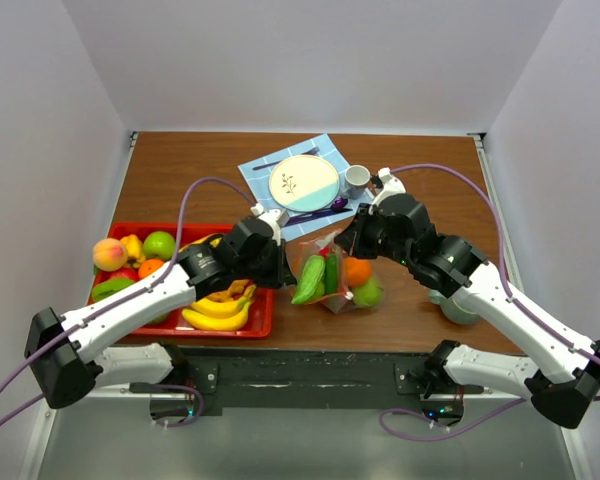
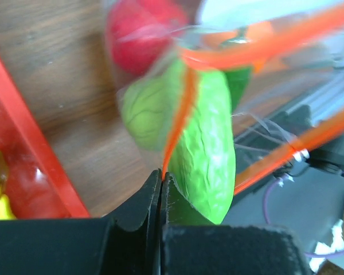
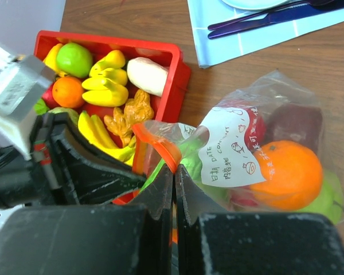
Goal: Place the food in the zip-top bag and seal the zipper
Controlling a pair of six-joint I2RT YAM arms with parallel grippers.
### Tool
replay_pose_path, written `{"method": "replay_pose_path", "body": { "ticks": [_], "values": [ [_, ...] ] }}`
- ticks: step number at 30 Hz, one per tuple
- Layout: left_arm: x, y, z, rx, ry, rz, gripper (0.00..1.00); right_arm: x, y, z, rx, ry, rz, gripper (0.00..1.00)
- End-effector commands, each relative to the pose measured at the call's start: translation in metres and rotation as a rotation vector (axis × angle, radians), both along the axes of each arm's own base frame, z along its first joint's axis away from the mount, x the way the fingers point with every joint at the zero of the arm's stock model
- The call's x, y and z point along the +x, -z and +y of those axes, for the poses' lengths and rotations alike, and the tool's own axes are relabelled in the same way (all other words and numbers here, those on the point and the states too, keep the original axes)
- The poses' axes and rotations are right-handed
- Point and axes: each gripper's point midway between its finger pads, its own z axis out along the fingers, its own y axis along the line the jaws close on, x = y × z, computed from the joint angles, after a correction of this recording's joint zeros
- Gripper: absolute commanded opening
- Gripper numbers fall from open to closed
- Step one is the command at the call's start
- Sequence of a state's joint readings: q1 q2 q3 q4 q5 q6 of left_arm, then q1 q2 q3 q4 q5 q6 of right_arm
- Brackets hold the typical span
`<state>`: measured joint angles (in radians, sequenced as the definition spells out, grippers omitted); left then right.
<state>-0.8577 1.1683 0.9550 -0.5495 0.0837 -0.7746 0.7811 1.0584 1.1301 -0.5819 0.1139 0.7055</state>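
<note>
You are pinching the zipper (image 2: 182,109) with your left pincer (image 2: 161,175). Its jaws are pressing together on the orange strip, which is running up and away from the tips. The cucumber (image 2: 209,143) is lying inside the bag (image 3: 258,86), just right of those tips, and a red apple (image 2: 137,34) is sitting beyond them. The tray (image 2: 31,129) is lying to that pincer's left. Your right pincer (image 3: 173,171) is clamping tight on the same strip at the bag's mouth. The orange (image 3: 286,172) is resting in the bag, to the right of its tips. The bag is sitting between your two pincers.
</note>
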Motion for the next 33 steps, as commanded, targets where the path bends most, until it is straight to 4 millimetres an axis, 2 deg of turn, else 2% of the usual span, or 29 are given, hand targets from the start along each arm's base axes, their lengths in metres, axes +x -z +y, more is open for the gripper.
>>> {"method": "replay_pose_path", "body": {
  "ticks": [1, 2, 3, 6, 9, 10, 11, 13, 14, 16, 17, 18, 20, 22, 23, 24, 25, 26, 27, 29, 30, 32, 33],
  "values": [
    [0.014, -0.078, -0.022, -0.131, 0.013, -0.122, 0.00, 0.006, -0.011, -0.003, -0.017, 0.021, -0.048, 0.00],
    [0.020, -0.082, -0.023, -0.117, 0.005, -0.137, 0.00, 0.005, -0.009, -0.002, -0.024, 0.013, -0.040, 0.00],
    [0.026, -0.104, -0.027, -0.143, 0.000, -0.173, 0.00, 0.001, -0.007, 0.002, -0.028, -0.006, -0.035, 0.00],
    [0.045, -0.108, -0.031, -0.135, -0.018, -0.162, 0.00, -0.005, -0.004, 0.013, -0.062, -0.048, -0.033, 0.00],
    [0.052, -0.088, -0.035, -0.126, -0.024, -0.116, 0.00, 0.008, -0.016, -0.008, -0.161, 0.020, -0.068, 0.00],
    [0.048, -0.081, -0.037, -0.128, -0.014, -0.094, 0.00, 0.016, -0.030, -0.024, -0.199, 0.073, -0.107, 0.00],
    [0.044, -0.072, -0.035, -0.119, -0.013, -0.076, 0.00, 0.031, -0.035, -0.042, -0.206, 0.134, -0.112, 0.00],
    [0.040, -0.074, -0.034, -0.133, -0.019, -0.075, 0.00, 0.041, -0.041, -0.050, -0.203, 0.126, -0.084, 0.00],
    [0.039, -0.084, -0.032, -0.153, -0.022, -0.097, 0.00, 0.044, -0.044, -0.052, -0.207, 0.131, -0.087, 0.00],
    [0.054, -0.097, -0.020, -0.142, -0.069, -0.135, 0.00, 0.040, -0.047, -0.041, -0.154, 0.099, -0.086, 0.00],
    [0.065, -0.110, -0.018, -0.163, -0.077, -0.142, 0.00, 0.029, -0.046, -0.023, -0.106, 0.025, -0.072, 0.00],
    [0.083, -0.117, -0.006, -0.188, -0.116, -0.145, 0.00, 0.024, -0.042, -0.016, -0.096, 0.009, -0.068, 0.00],
    [0.093, -0.124, -0.009, -0.204, -0.108, -0.152, 0.00, 0.011, -0.028, -0.003, -0.119, -0.017, -0.052, 0.00],
    [0.084, -0.124, -0.021, -0.225, -0.065, -0.140, 0.00, 0.011, -0.024, -0.008, -0.141, -0.004, -0.044, 0.00],
    [0.076, -0.114, -0.025, -0.216, -0.050, -0.119, 0.00, 0.021, -0.027, -0.021, -0.165, 0.052, -0.061, 0.00],
    [0.061, -0.110, -0.037, -0.215, -0.008, -0.109, 0.00, 0.027, -0.037, -0.028, -0.174, 0.070, -0.084, 0.00],
    [0.051, -0.101, -0.040, -0.208, -0.001, -0.087, 0.00, 0.034, -0.043, -0.033, -0.174, 0.090, -0.097, 0.00],
    [0.043, -0.097, -0.044, -0.211, 0.012, -0.076, 0.00, 0.044, -0.041, -0.040, -0.190, 0.117, -0.084, 0.00],
    [0.037, -0.098, -0.048, -0.227, 0.024, -0.073, 0.00, 0.045, -0.052, -0.039, -0.185, 0.110, -0.092, 0.00],
    [0.044, -0.104, -0.043, -0.220, 0.003, -0.099, 0.00, 0.038, -0.058, -0.024, -0.144, 0.054, -0.089, 0.00],
    [0.058, -0.106, -0.032, -0.206, -0.027, -0.114, 0.00, 0.033, -0.056, -0.012, -0.106, 0.024, -0.085, 0.00],
    [0.074, -0.116, -0.024, -0.226, -0.049, -0.123, 0.00, 0.019, -0.049, 0.002, -0.114, -0.015, -0.085, 0.00],
    [0.080, -0.121, -0.022, -0.245, -0.053, -0.131, 0.00, 0.020, -0.042, -0.001, -0.138, -0.001, -0.074, 0.00]
  ]
}}
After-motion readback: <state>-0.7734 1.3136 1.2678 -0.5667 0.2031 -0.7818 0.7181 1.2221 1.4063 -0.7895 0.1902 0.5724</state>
